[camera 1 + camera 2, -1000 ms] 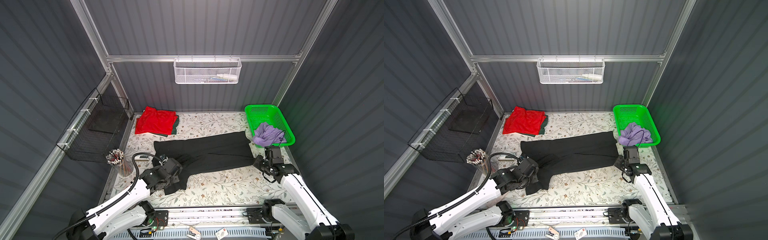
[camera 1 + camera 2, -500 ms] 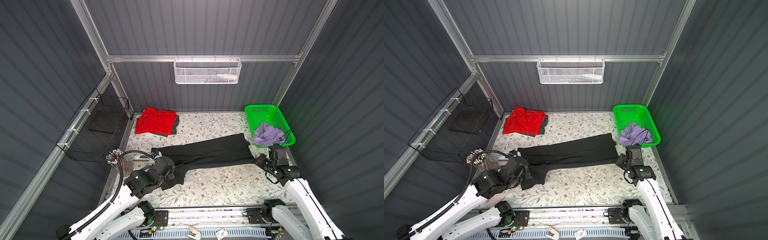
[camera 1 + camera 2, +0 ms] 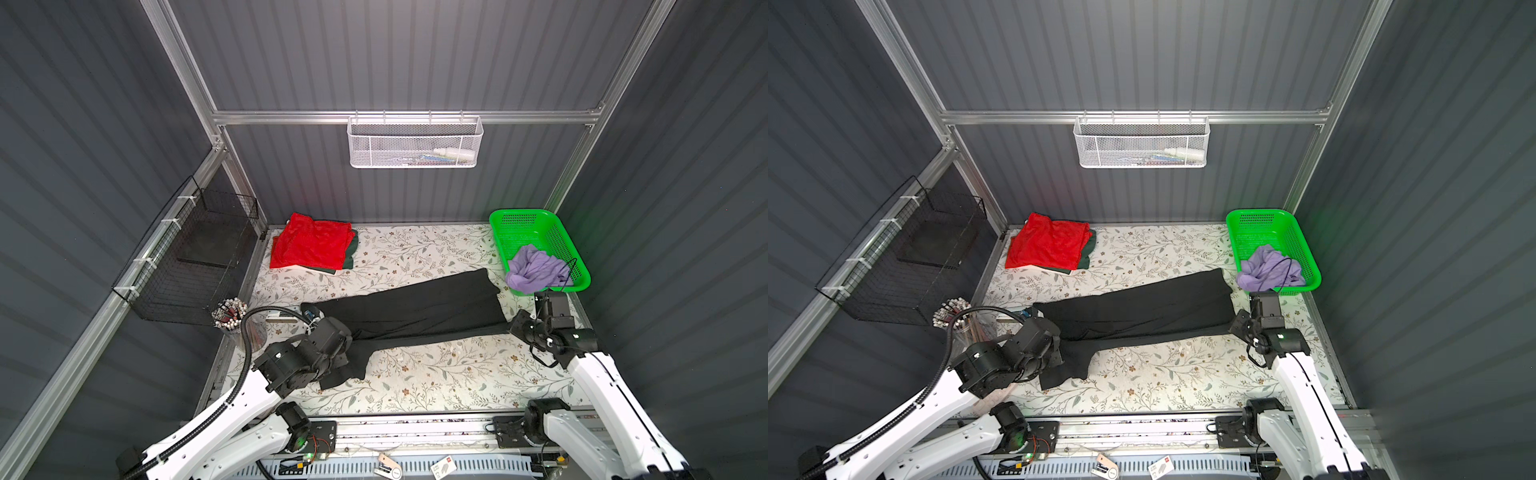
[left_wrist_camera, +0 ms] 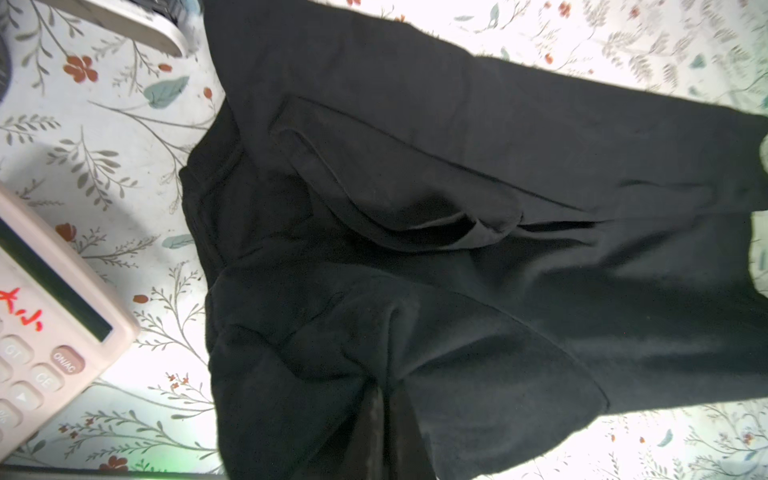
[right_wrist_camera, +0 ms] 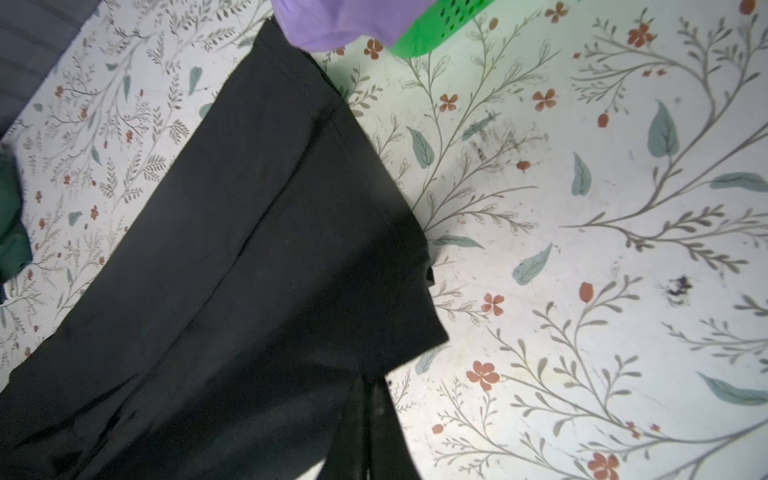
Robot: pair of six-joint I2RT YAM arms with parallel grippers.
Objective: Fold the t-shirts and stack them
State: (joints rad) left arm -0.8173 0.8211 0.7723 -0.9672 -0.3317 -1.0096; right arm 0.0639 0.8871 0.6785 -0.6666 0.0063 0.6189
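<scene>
The black t-shirt (image 3: 415, 311) (image 3: 1142, 309) lies as a long band across the middle of the table, one sleeve trailing toward the front. My left gripper (image 3: 349, 332) (image 3: 1059, 336) (image 4: 384, 390) is shut on cloth at its left end. My right gripper (image 3: 515, 328) (image 3: 1235, 326) (image 5: 365, 378) is shut on its right near corner (image 5: 249, 249). The red t-shirt (image 3: 311, 245) (image 3: 1046, 243) lies folded on the dark green one (image 3: 350, 253) (image 3: 1087, 257) at the back left. The lavender t-shirt (image 3: 534, 268) (image 3: 1268, 268) lies crumpled in the green basket (image 3: 519, 212) (image 3: 1258, 212).
A pink calculator (image 4: 41, 332) (image 3: 286, 318) lies beside the shirt's left end. A cup of pens (image 3: 230, 313) and a black wire basket (image 3: 195, 266) stand at the left edge. A white wire basket (image 3: 415, 143) hangs on the back wall.
Both grippers stay shut on the black t-shirt. The shirt's band has grown narrower from front to back, and the left arm has shifted leftward and higher.
</scene>
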